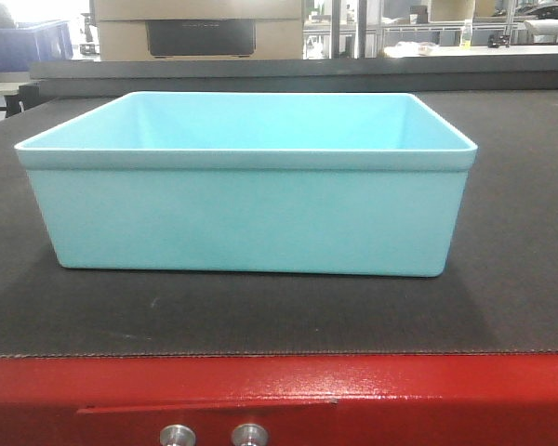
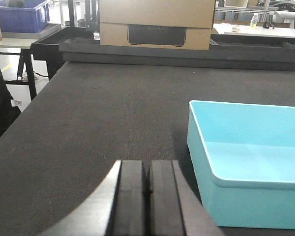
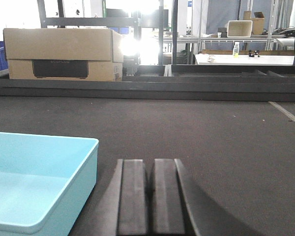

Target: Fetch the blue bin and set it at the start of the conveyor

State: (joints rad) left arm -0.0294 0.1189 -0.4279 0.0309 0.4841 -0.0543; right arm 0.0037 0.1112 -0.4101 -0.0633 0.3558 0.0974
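The red frame (image 1: 279, 395) with its two silver bolts (image 1: 214, 435) edges the conveyor start (image 1: 521, 232), and the blue bin (image 1: 246, 186) sits upright on that dark belt. The left gripper (image 2: 148, 196) and right gripper (image 3: 151, 196) flank it, both pressed together, holding nothing. A cardboard box (image 3: 61, 54) stands beyond.

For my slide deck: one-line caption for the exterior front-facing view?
Empty blue bin resting on the dark conveyor start, just behind its red frame.
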